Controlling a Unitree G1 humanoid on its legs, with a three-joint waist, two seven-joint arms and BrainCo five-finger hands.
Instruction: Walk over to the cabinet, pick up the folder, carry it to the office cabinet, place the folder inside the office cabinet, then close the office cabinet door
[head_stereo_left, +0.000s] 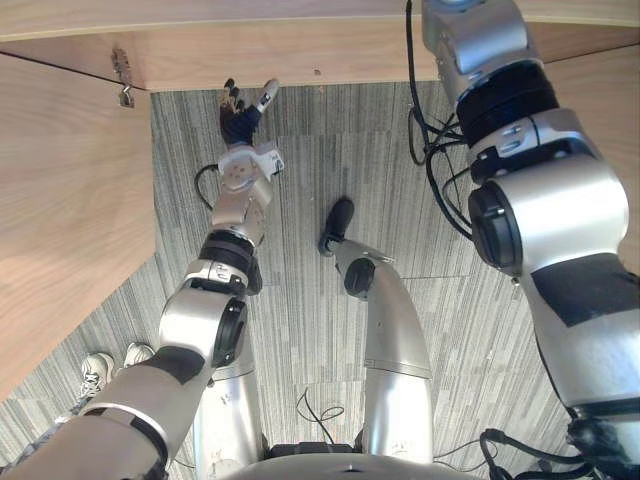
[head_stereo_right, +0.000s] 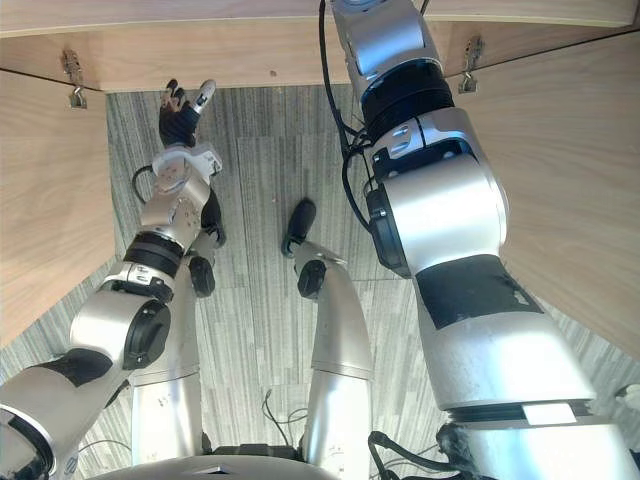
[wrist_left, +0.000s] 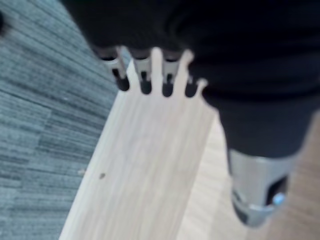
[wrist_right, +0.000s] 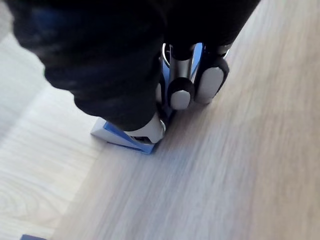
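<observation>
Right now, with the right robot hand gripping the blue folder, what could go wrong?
The right robot hand clamps the blue folder, one corner on the wooden panel; released so, it may tip.
The right arm reaches past the open right door; shutting it now would likely hit the arm.
The open left robot hand, near the cabinet's front edge, could bump it.

- The place looked like an office.
- Grey striped carpet tiles (head_stereo_left: 310, 160) covered the floor.
- A pale wood-laminate cabinet door (head_stereo_left: 60, 200) hung on a metal hinge (head_stereo_left: 124, 92).
</observation>
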